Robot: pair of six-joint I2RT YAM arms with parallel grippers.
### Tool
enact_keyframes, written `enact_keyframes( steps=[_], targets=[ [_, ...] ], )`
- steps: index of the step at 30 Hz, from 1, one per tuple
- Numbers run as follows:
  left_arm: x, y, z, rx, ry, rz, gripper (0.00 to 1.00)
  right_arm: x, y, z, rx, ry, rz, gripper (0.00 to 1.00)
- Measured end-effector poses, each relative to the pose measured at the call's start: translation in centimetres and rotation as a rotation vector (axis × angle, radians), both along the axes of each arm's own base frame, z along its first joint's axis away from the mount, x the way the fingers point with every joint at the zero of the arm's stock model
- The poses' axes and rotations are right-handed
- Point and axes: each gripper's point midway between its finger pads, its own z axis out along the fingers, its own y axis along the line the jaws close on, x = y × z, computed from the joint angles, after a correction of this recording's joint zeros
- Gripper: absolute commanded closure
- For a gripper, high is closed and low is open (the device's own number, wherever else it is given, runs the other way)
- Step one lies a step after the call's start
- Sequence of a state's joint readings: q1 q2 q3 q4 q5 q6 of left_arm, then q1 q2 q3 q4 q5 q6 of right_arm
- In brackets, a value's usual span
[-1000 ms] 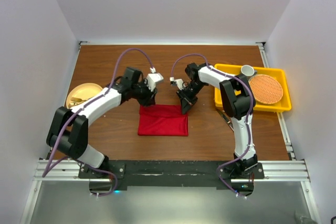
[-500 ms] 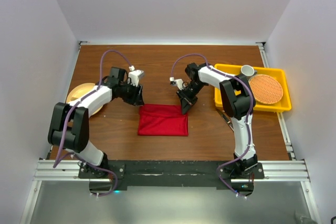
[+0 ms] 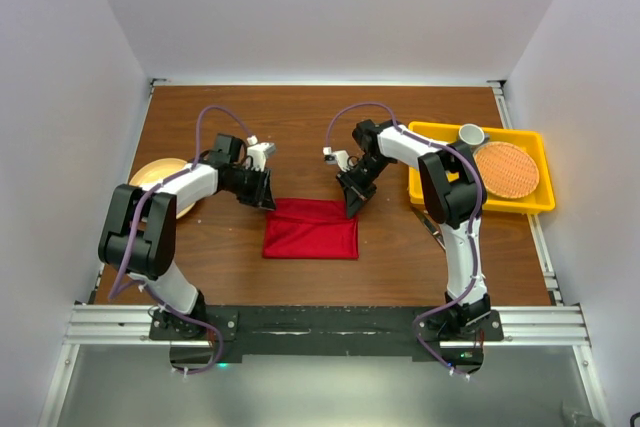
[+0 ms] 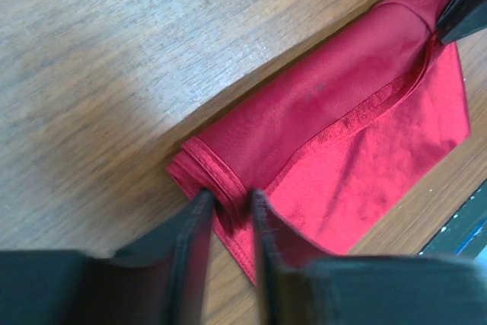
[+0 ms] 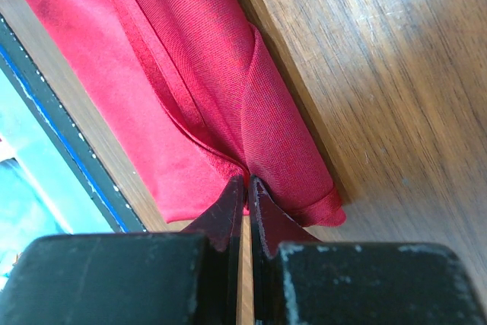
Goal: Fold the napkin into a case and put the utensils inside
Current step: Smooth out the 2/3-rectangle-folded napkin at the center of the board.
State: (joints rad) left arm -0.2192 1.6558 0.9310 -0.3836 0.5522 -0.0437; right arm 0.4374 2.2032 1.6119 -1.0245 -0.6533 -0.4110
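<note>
Folding is in hand; the red napkin lies half-folded on the bench; right jaws are clenched on its far-right hem; left jaws straddle the far-left fold, grip impossible to tell; next, both must pinch firmly and carry that edge over evenly.

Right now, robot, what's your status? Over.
Right tool shut on napkin's far right corner. Left tool straddling its far left folded corner, grip unclear. Napkin lies folded, far edge doubled over. Nothing on top of it.
</note>
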Motion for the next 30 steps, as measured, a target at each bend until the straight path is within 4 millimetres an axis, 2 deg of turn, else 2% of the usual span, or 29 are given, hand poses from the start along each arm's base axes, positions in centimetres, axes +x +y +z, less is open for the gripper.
enact_keyframes(
  steps=[1, 4, 8, 11, 21, 30],
  targets=[
    [-0.1, 0.0, 0.0, -0.001, 0.002, -0.001, 0.86, 0.0, 0.0, 0.0, 0.001, -0.001, 0.001, 1.0],
    [-0.3, -0.1, 0.0, -0.01, 0.016, -0.002, 0.94, 0.2, 0.1, 0.2, 0.004, -0.01, 0.005, 1.0],
    [-0.9, -0.1, 0.0, -0.013, 0.041, -0.005, 0.98, 1.2, 0.3, 0.7, 0.015, -0.05, 0.018, 1.0],
    [-1.3, -0.1, -0.1, -0.008, 0.06, -0.005, 0.98, 1.8, 0.3, 1.0, 0.026, -0.074, 0.031, 1.0],
    [-2.5, -0.4, -0.1, -0.029, 0.105, -0.023, 0.99, 1.4, -0.4, 0.7, 0.008, -0.083, 0.06, 1.0],
    [-4.9, -1.8, -1.5, -0.001, 0.136, -0.093, 0.93, 1.8, -0.5, 0.2, -0.014, -0.093, 0.038, 1.0]
  ],
)
